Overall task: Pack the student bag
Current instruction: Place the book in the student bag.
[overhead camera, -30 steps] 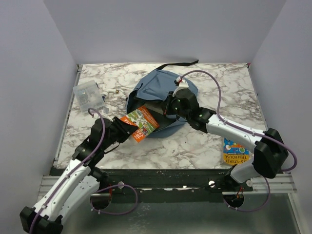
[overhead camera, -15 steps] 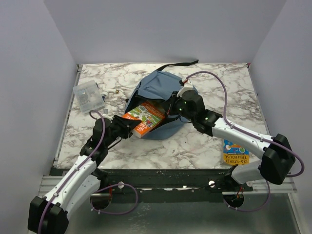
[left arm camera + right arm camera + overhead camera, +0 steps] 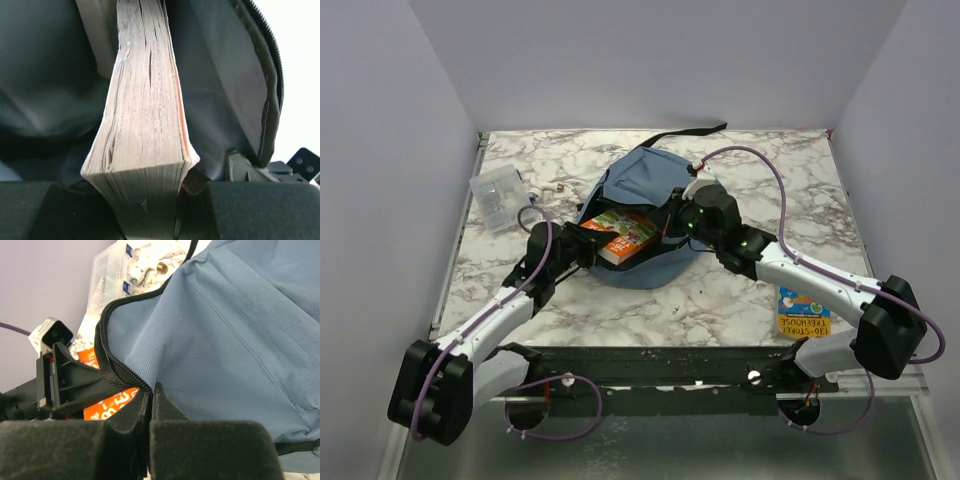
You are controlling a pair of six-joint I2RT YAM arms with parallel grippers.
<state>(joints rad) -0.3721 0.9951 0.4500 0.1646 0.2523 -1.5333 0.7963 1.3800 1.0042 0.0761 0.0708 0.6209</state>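
The student bag, dusty blue with a black zipper, lies in the middle of the table with its mouth facing the left arm. My left gripper is shut on a thick orange-covered book, whose far half sits inside the mouth. In the left wrist view the book's page edge runs up from my left gripper into the bag's dark lining. My right gripper is shut on the bag's zipper edge and holds the flap up over the book.
A clear plastic box and small metal bits lie at the back left. A blue and yellow book lies near the front right edge. The bag's black strap trails toward the back wall.
My left arm has pushed forward and carried the orange book from outside the bag into its mouth. My right gripper has kept its hold on the zipper edge, shifting slightly right.
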